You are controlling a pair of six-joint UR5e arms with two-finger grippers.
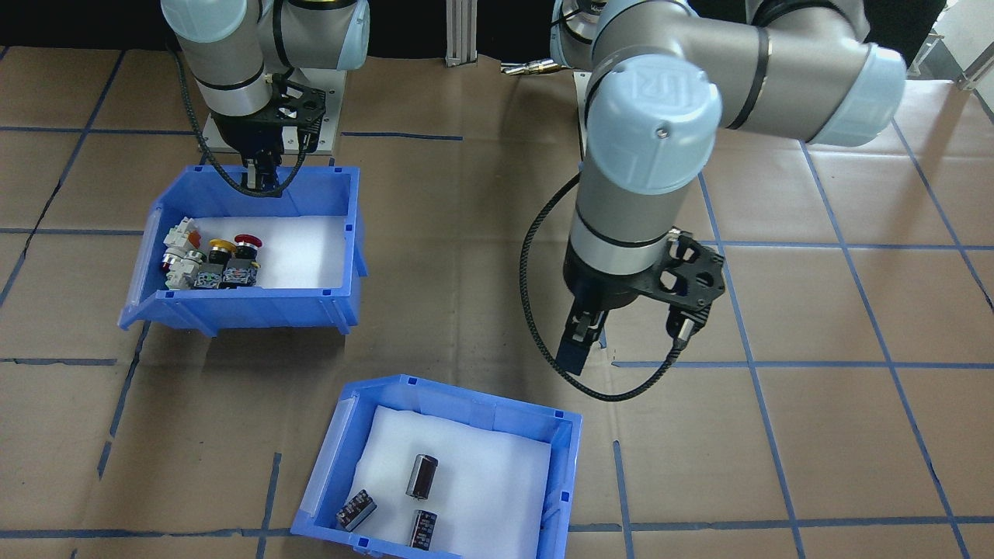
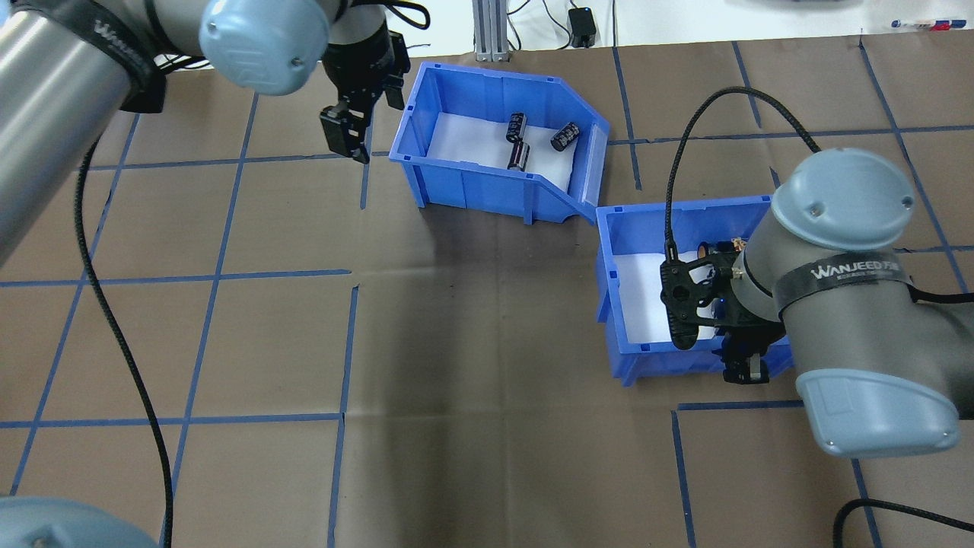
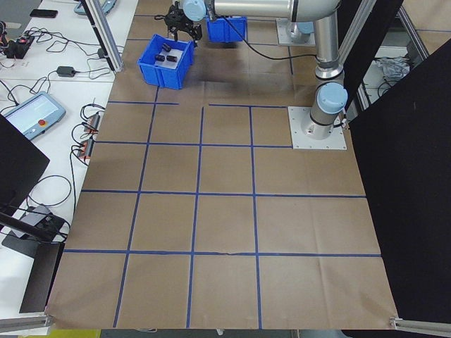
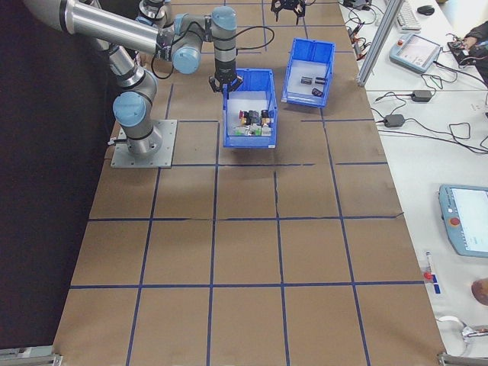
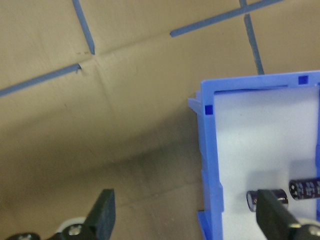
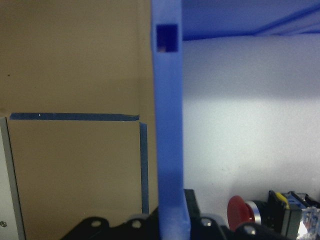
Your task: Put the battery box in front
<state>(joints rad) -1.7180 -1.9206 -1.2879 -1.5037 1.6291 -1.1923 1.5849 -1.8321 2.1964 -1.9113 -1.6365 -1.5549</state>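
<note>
The battery box (image 1: 466,397) is a blue bin with a white liner and three dark cells (image 1: 422,475) inside. It stands on the paper near the table's far edge (image 2: 472,186). My left gripper (image 2: 350,131) hangs open just outside the box's left end wall (image 5: 210,165), holding nothing, its fingers (image 5: 102,215) wide apart. My right gripper (image 2: 746,369) is shut on the near wall (image 6: 169,150) of the other blue bin (image 1: 256,307), which holds red and yellow push-button switches (image 1: 221,260).
The switch bin (image 2: 609,304) stands right of the battery box and nearer the robot, corner to corner with it. An aluminium post (image 2: 487,30) rises at the far edge. Brown paper with blue tape lines covers the table.
</note>
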